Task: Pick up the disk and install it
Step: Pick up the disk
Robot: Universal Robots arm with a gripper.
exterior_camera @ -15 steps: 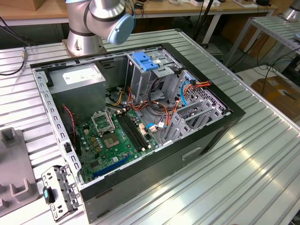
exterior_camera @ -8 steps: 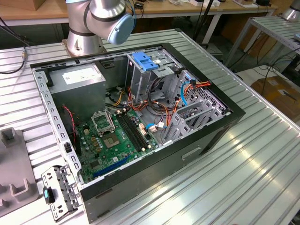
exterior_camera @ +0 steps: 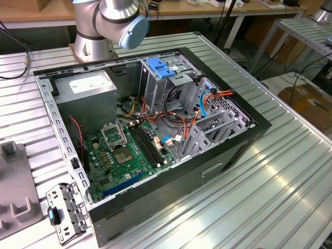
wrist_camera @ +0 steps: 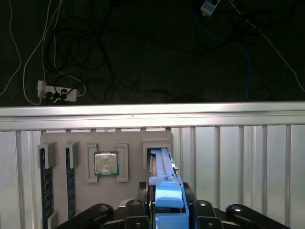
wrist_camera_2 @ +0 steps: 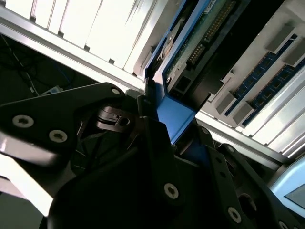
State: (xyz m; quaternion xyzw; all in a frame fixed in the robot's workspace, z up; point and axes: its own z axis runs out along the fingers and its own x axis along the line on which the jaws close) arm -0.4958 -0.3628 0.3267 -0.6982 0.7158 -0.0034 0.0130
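The hand is pinching the blue rail of the disk, which stands on edge in a slot of the grey holder on the desk, its long axis running straight ahead of the hand

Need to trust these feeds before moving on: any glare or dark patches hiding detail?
Second wrist view: table slats blown out white, claw nearly black, disk readable. First wrist view: evenly lit table, dark floor beyond. Exterior view: glare streaks on the table at the exterior view's right; case interior legible.
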